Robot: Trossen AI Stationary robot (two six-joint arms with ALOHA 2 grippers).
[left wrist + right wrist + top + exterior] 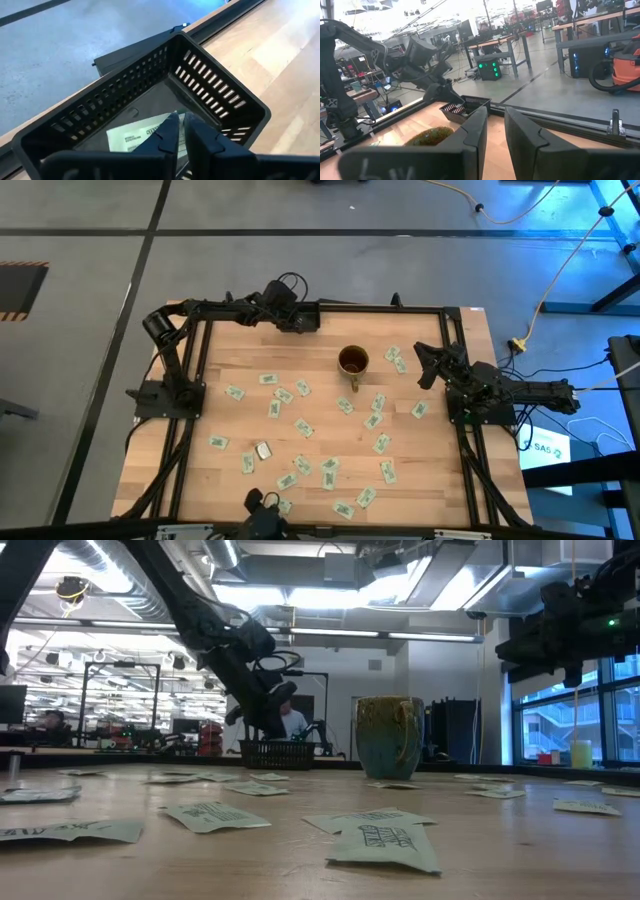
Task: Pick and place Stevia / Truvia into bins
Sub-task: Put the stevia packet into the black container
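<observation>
The left gripper (181,131) is poised directly above the black slotted tray (220,95) at the far edge of the table (330,470), left of the mug (352,361); its fingers stand only slightly parted, and a Stevia sachet (134,134) lies flat on the tray floor just beneath the tips. Whether the sachet is fully let go or is pinched at its edge cannot be told, since the fingertips cover that edge; it is judged to be at the point of release.

The right gripper (494,131) hangs above the table to the right of the mug, its fingers partly parted with nothing between them; it appears to be waiting.

Many more sachets (304,428) are scattered across the middle and near part of the table, so the task is judged to be early.

Risks from here: if the paper clings to a finger, the sachet may be carried out of the tray when the arm is raised; the tray is light and sits at the table's far rim, so a finger caught on its slotted wall could drag or tip it; a sideways withdrawal toward the mug could knock the mug.
</observation>
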